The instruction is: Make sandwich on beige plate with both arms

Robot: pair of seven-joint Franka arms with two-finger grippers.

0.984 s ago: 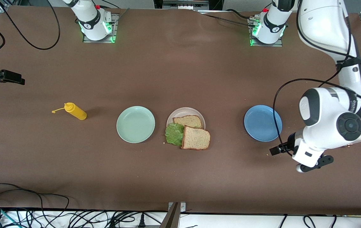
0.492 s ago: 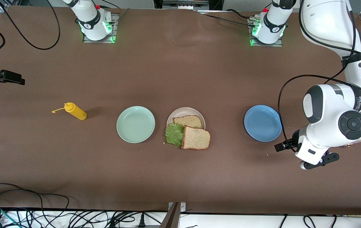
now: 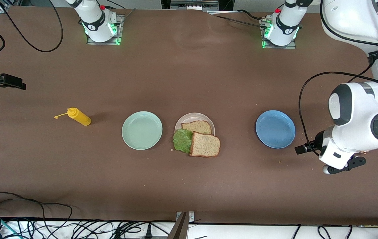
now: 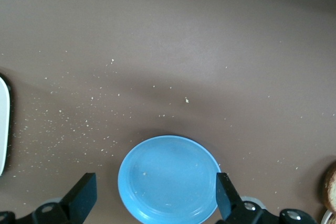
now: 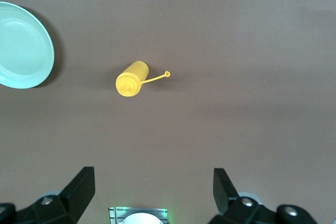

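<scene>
Sandwich (image 3: 196, 138) (unlabelled) on beige plate (image 3: 193, 117)

The table (image 3: 189, 83) looked matt brown, speckled with crumbs below the left gripper (image 4: 155, 205). The blue plate (image 4: 168, 179) under it seemed smooth plastic, the bread (image 3: 204, 145) rough and grainy.

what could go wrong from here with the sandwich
The front bread slice hangs over the edge of the beige plate onto the table, so it may slide off if nudged. The lettuce also overhangs the rim and lies beside the slice, not under it, so the stack looks unfinished. Both the left gripper and the right gripper are open and empty, away from the plate.
</scene>
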